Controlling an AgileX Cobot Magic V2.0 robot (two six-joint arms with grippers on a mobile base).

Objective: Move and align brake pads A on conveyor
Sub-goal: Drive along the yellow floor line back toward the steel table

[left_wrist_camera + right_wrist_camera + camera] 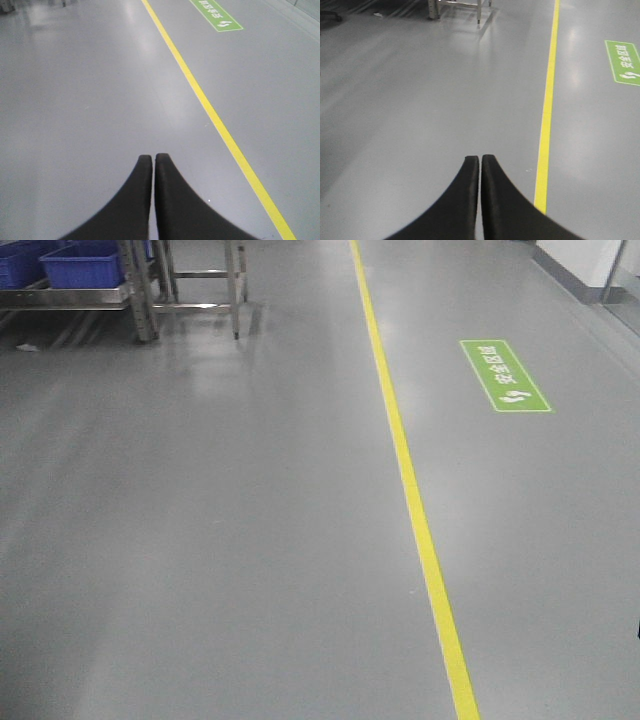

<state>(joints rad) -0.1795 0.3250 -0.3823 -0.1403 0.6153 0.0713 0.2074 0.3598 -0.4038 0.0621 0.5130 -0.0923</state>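
The brake pads A and the conveyor are out of view in every frame. My left gripper (153, 157) is shut, its black fingers pressed together with nothing between them, held above bare grey floor. My right gripper (480, 159) is shut too and holds nothing, also above the floor, just left of a yellow line (546, 120). Neither gripper shows in the front view.
A grey factory floor (220, 540) fills the views. A yellow floor line (410, 490) runs from near to far. A green floor sign (504, 375) lies right of it. At the far left stands a steel rack (150, 290) with blue bins (80, 265).
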